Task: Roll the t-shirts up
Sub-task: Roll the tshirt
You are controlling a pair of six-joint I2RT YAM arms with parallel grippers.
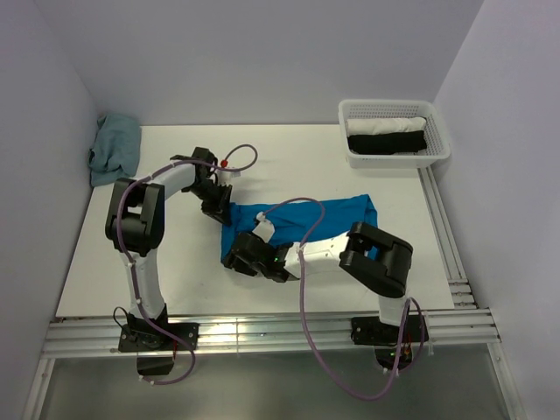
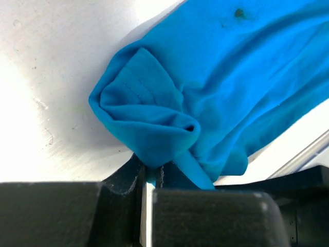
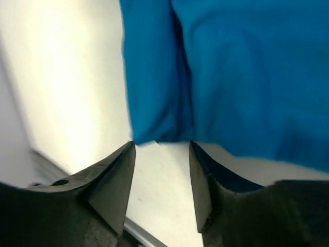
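A bright turquoise-blue t-shirt [image 1: 308,224] lies folded into a long strip across the middle of the table. My left gripper [image 1: 219,210] is at its far-left corner, shut on a bunched fold of the cloth [image 2: 146,121]. My right gripper [image 1: 238,256] is at the shirt's near-left edge, open and empty, its fingertips [image 3: 128,154] just short of the hem [image 3: 159,135]. A dusty teal t-shirt [image 1: 116,149] lies crumpled at the far left corner.
A white mesh basket [image 1: 394,133] at the far right holds a rolled white garment and a rolled black one. Metal rails [image 1: 262,332] run along the table's near edge and right side. Purple cables loop over both arms.
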